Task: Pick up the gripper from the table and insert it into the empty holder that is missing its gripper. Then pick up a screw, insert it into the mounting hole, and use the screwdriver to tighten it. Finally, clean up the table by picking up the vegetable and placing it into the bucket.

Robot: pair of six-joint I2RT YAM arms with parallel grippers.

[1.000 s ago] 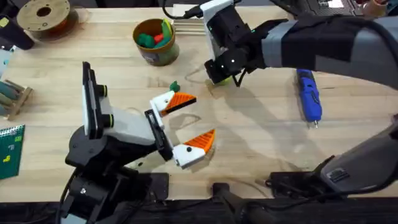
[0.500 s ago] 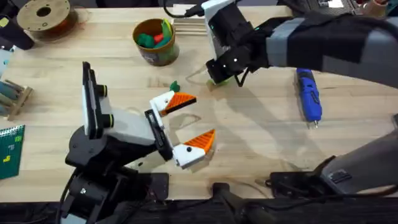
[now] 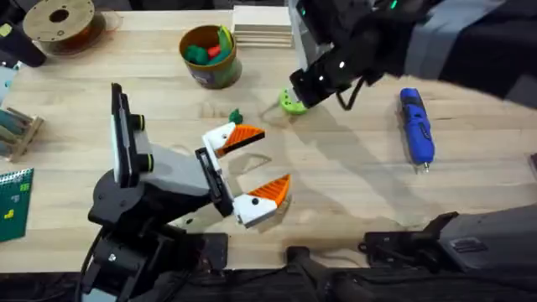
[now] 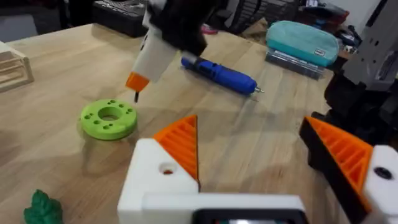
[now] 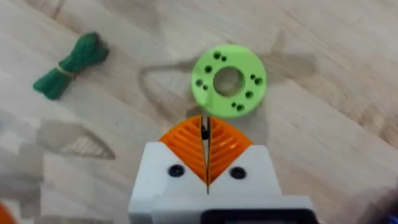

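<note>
While the right gripper (image 5: 206, 163) hangs above the bright green disc (image 3: 293, 102), we see its two orange pads (image 5: 217, 148) pressed together with a thin dark pin or screw pinched between them, its tip pointing down toward the disc. From the left wrist view we see the same gripper (image 4: 135, 84) as a white body ending in an orange tip, a short dark point projecting below it, just above and beside the disc (image 4: 109, 118).

Above the wooden table (image 3: 352, 184), the left gripper (image 3: 256, 164) hangs with its white holders spread wide, an orange wedge seated on each: one holder (image 3: 220, 137) sits farther from the arm bases, the other (image 3: 252, 209) nearer to them. We see nothing between these fingers.

Near the far holder lies the small dark green vegetable (image 3: 236, 117), on the bare wood between the left gripper and the bucket (image 3: 209, 57). The right wrist view shows it (image 5: 67, 65) as a knotted green bundle, apart from the disc (image 5: 228, 80). We see red and green toy pieces already inside the bucket.

Off to the right side, the blue screwdriver (image 3: 416, 127) lies flat on the table, its metal bit pointing toward the arm bases, well apart from both grippers.
</note>
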